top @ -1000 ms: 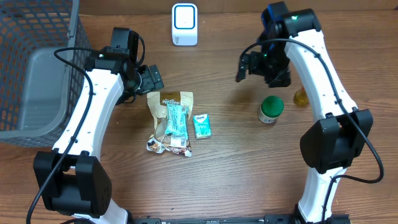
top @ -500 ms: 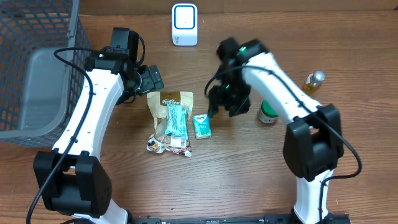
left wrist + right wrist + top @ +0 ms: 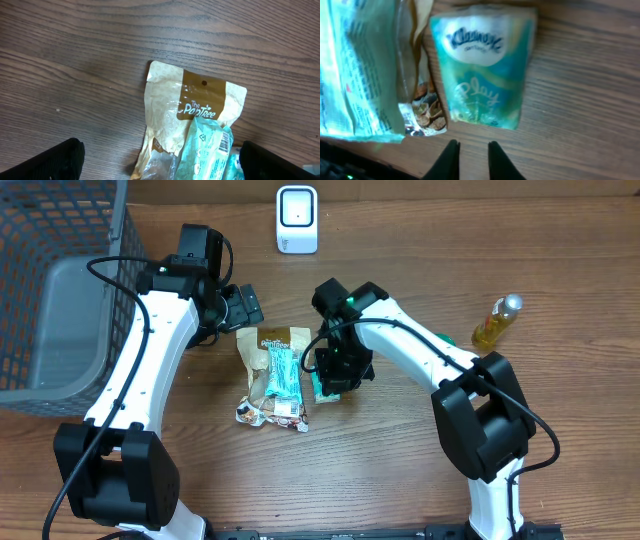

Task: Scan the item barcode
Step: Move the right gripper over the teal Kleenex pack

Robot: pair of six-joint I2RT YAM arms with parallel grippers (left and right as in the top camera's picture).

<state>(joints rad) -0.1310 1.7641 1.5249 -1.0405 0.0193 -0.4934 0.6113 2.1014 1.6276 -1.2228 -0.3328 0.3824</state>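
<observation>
Swung leftward across the table (image 3: 400, 470), the right end effector (image 3: 473, 146) hovers over the Kleenex pack (image 3: 482, 65) lying beside the snack bag (image 3: 195, 120), seemingly clenched on nothing, while the left end effector (image 3: 243, 306) is released.

I see a tissue pack (image 3: 482, 70) in teal and green swirls with a white oval, a tan snack bag (image 3: 200, 100) with a brown band, a pale teal wrapper (image 3: 210, 150), a yellow bottle (image 3: 497, 322), and a brown wood-grain table (image 3: 75, 60).

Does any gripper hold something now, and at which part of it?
Nothing is held. Left gripper is open by the bag; right gripper is shut, empty, just short of the tissue pack.
</observation>
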